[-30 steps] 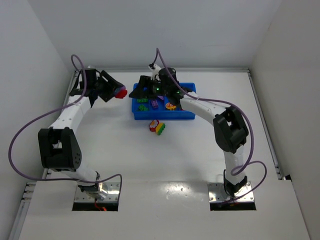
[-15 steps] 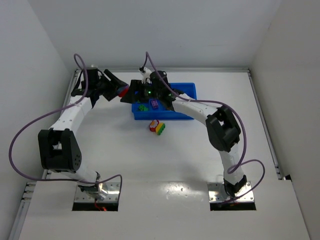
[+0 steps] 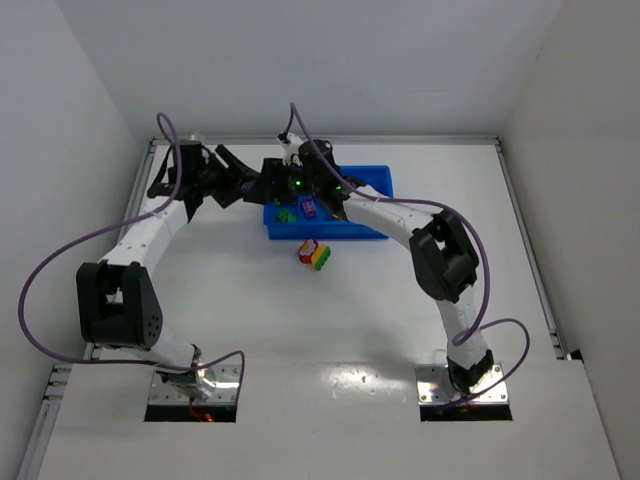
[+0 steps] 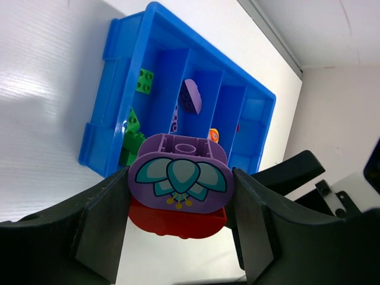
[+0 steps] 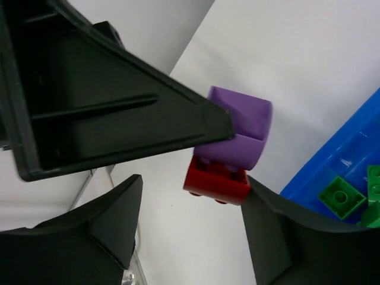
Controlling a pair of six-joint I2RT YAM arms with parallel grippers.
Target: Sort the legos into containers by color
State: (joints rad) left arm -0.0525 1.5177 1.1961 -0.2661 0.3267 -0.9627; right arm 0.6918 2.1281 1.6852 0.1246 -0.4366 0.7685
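Purple-on-red lego (image 4: pixel 178 181) sits pinched in left gripper (image 4: pixel 181 199); right gripper (image 5: pixel 191 233), spread, faces it.

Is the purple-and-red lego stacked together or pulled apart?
Stacked together: the purple brick sits flush on the red brick, the pair clamped in the left claw.

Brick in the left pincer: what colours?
Purple brick with teal petal print, on a red brick; left wrist view shows it best.

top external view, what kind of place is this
Likely a robotics lab test cell: a white table boxed by plain white walls, two robot arms bolted at its near edge, and a blue tray of legos.
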